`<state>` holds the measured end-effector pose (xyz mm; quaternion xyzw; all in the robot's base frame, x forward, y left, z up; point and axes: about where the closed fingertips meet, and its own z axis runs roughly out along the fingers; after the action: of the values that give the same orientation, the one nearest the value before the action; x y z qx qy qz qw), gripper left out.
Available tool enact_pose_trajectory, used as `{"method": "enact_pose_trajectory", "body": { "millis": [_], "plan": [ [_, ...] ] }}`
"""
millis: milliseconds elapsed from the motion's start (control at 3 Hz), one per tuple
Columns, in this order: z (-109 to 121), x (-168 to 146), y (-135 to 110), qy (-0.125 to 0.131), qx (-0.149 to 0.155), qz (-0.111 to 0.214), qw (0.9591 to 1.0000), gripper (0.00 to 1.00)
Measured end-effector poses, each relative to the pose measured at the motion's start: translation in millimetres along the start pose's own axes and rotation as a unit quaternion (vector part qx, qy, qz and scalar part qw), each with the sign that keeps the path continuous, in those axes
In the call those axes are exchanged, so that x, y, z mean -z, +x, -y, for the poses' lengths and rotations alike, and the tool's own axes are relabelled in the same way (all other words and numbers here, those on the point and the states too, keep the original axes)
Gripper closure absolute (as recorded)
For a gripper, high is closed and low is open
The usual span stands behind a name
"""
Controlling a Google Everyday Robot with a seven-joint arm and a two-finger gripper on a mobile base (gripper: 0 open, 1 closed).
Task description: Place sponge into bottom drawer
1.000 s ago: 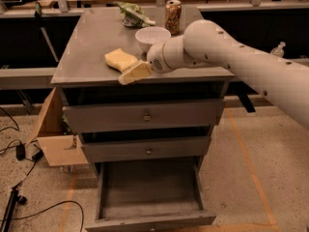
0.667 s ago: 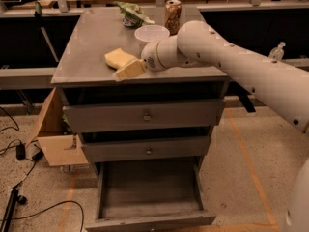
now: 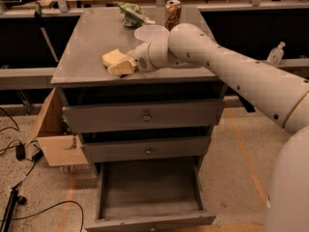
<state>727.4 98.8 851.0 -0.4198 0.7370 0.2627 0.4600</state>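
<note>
The pale yellow sponge [image 3: 114, 57] lies on the grey cabinet top [image 3: 91, 42], near its front left part. My gripper [image 3: 121, 67] reaches in from the right and sits right at the sponge's front right side, its pale fingers overlapping the sponge. The bottom drawer [image 3: 149, 190] is pulled out below, a deep grey box with a bare floor.
A white bowl [image 3: 151, 33], a soda can [image 3: 172, 13] and a green bag [image 3: 129, 13] stand at the back of the cabinet top. The two upper drawers [image 3: 145, 116] are partly open. A cardboard box [image 3: 55, 139] and cables lie on the floor at left.
My gripper has moved left and a little back toward the sponge, from just off its front right side to overlapping it. The sponge has moved slightly left.
</note>
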Motion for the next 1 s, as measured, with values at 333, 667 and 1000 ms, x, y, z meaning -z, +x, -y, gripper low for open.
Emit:
{"method": "enact_pose_trajectory", "body": {
  "millis": [333,667,1000],
  "plan": [
    [-5,1,-1,-0.009,0.007,0.004,0.9999,0.72],
    [-9,44,-3,-0.005,0.035,0.004,0.9994,0.95],
    [-22,107,22,0.001,0.029,-0.042,0.9987,1.0]
  ]
}}
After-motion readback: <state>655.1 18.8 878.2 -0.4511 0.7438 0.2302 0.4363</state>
